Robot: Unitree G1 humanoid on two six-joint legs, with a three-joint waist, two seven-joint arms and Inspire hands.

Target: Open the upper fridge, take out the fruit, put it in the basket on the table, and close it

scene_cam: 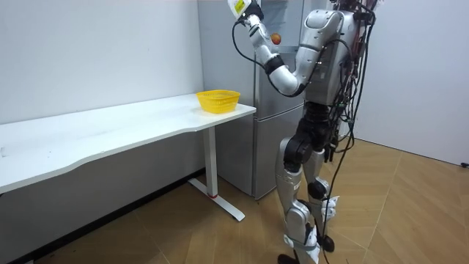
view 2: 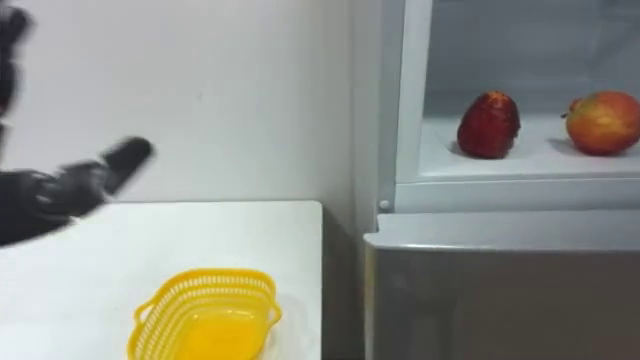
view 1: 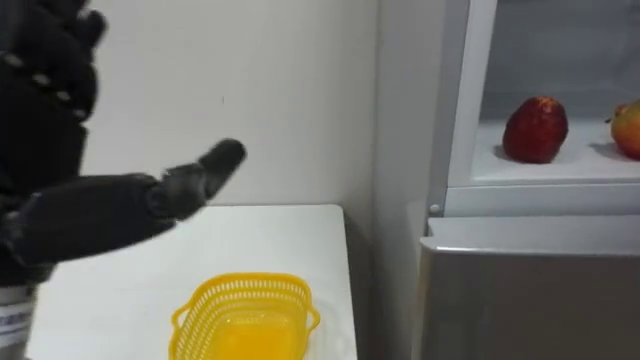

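The robot stands upright just before the fridge, with the table at its left; in the room view the fridge is partly hidden behind its body. The upper compartment is open. On its white shelf lie two apples, apart from each other: a dark red apple at the left, near the compartment's left frame, and a red-yellow apple farther right, cut by the edge in the left eye view and whole in the right eye view. Both rest on the shelf and nothing touches them. The lower door below the shelf is shut.

The left hand is raised high at the left of the eye views, over the table and well apart from the fridge opening. Its fingers are loosely spread, the thumb sticks out to the right, and it holds nothing. In the room view the left arm is bent up, with the hand near the top of the fridge's left side.

A yellow basket stands on the near right corner of the table, close to the fridge, and is empty.
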